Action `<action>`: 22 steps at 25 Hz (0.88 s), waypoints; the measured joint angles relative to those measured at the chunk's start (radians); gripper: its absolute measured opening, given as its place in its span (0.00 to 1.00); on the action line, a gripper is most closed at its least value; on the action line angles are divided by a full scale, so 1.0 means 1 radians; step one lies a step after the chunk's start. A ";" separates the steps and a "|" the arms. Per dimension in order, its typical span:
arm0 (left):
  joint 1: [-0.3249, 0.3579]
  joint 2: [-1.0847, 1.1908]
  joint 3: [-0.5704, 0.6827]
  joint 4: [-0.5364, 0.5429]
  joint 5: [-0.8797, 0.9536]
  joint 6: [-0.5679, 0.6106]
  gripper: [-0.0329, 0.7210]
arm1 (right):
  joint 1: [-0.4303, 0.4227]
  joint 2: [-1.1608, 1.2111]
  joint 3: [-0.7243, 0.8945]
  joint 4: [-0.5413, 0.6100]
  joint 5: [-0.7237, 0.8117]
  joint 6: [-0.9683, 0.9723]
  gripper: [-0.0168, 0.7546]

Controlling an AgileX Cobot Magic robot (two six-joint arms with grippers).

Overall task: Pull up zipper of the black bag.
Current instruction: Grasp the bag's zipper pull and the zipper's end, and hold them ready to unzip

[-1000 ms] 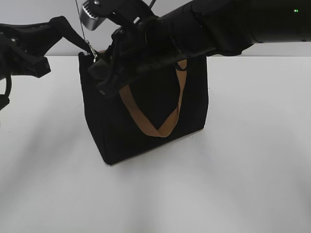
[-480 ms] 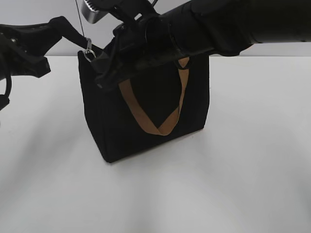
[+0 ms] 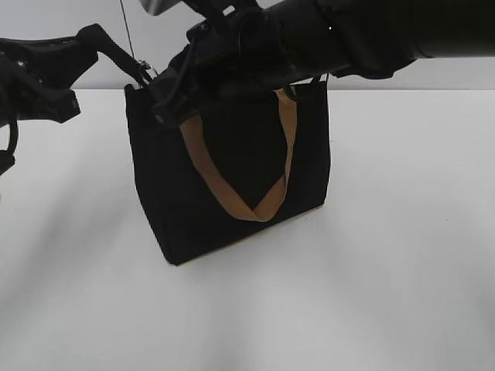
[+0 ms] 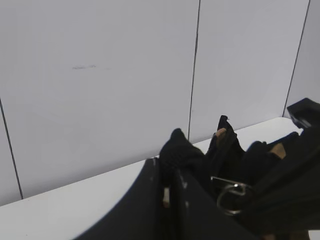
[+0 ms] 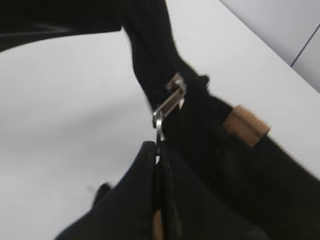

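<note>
On the white table (image 3: 402, 255) stands the black bag (image 3: 232, 185). Right gripper (image 5: 157, 150) is closed on the zipper (image 5: 170, 102) pull at its top left corner; left gripper (image 4: 172, 175) pinches bag fabric there.

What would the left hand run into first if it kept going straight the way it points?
Probably the black bag: the left hand already sits at its top corner by the zipper pull, where the right hand pinches; depth unclear.

The black bag (image 3: 232, 178) stands upright on the table, its zipper (image 5: 169, 104) pull at the top corner.
</note>
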 joint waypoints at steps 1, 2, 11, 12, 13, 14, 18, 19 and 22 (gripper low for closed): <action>0.000 0.000 0.000 -0.001 0.000 0.000 0.07 | -0.001 -0.007 0.000 -0.001 0.000 0.007 0.00; 0.000 0.000 0.000 -0.001 0.000 0.000 0.07 | -0.005 -0.014 0.000 -0.001 0.001 0.015 0.00; 0.000 -0.002 0.000 -0.001 0.000 0.000 0.07 | -0.050 -0.030 0.000 -0.003 0.057 0.090 0.00; 0.000 -0.005 0.000 -0.001 0.000 0.000 0.07 | -0.051 -0.030 0.000 -0.003 0.068 0.093 0.00; 0.000 -0.012 0.000 -0.001 0.005 0.000 0.07 | -0.051 -0.030 0.000 -0.006 0.075 0.095 0.00; 0.000 -0.018 0.000 -0.001 0.010 0.000 0.07 | -0.051 -0.030 0.000 -0.006 0.082 0.099 0.00; 0.000 -0.056 0.000 0.000 0.080 0.000 0.07 | -0.051 -0.030 0.000 -0.008 0.092 0.103 0.00; 0.000 -0.066 0.000 0.003 0.100 0.000 0.07 | -0.051 -0.030 0.000 -0.009 0.093 0.105 0.00; 0.000 -0.091 0.000 0.010 0.126 0.000 0.07 | -0.056 -0.030 0.000 -0.017 0.103 0.122 0.00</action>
